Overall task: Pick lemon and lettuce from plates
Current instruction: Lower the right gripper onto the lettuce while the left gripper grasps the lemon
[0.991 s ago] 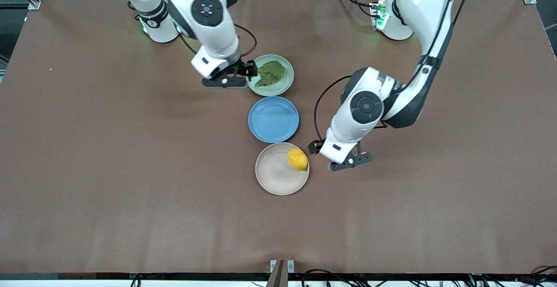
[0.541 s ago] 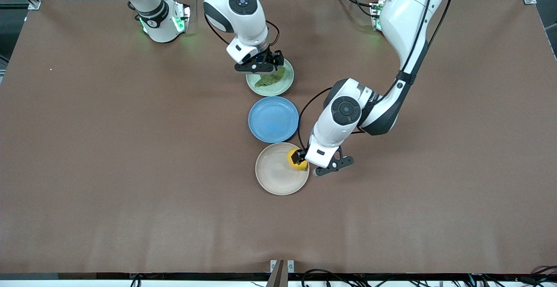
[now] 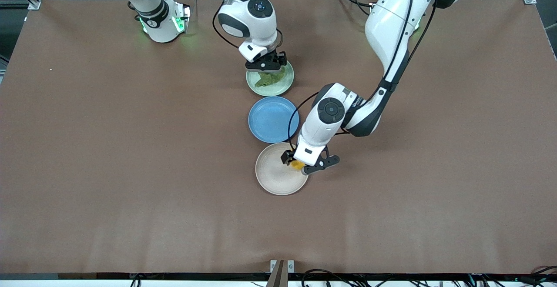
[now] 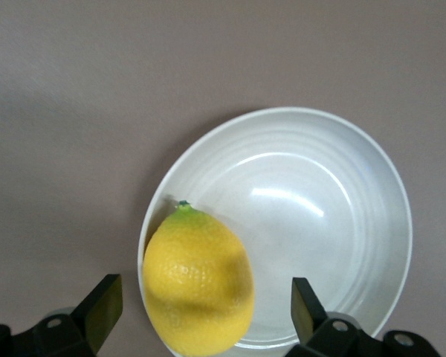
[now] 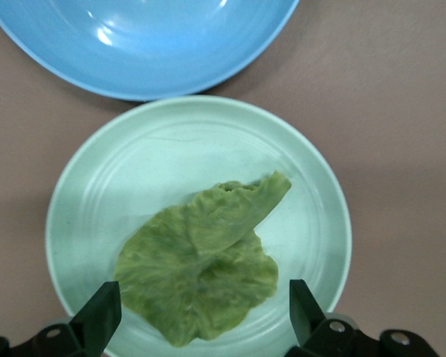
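yellow and pebbled, the lemon is lying at the rim of the beige plate, the plate nearest the front camera, on the side toward the left arm's end of the table. it is looking firm, light and rounded, so it could roll or squirt out of a pinch; taking it across its narrow middle seems the safest hold. the left gripper is sitting directly over it with its fingers spread wide apart, one to each side of the fruit, touching nothing as far as the wrist view is showing, though actual contact is hard to judge there.

farther from the camera, past the blue plate, the lettuce is lying flat in the mint green plate. it is looking thin, limp and easily torn, probably best pinched at an edge or at the stem. the right gripper is hanging over that leaf, its fingers also standing wide apart and holding nothing.
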Tool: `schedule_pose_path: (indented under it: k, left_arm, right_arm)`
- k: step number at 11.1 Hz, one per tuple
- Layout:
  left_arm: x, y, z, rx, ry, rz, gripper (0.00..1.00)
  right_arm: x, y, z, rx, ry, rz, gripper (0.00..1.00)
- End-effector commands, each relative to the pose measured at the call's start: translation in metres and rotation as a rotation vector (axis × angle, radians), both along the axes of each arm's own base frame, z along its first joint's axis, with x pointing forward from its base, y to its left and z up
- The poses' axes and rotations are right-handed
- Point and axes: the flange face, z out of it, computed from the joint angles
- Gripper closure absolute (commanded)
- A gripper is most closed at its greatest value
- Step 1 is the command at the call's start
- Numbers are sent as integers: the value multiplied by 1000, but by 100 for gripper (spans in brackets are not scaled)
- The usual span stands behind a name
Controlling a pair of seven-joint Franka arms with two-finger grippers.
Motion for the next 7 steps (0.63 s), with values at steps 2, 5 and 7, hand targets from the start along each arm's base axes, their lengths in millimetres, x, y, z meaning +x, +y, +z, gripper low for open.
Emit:
schedule_pose_path:
  k: [2, 5, 7]
  left_arm:
    - [2, -7, -11, 22, -38, 16, 0]
    - [3, -7, -18, 38, -87, 16, 53]
    - [2, -7, -18, 39, -86, 14, 97]
  right_arm:
    - [-12, 8, -33, -7, -20, 3, 2]
    - [-12, 8, -44, -9, -33, 9, 10]
    - [-10, 11, -49, 25, -27, -6, 15]
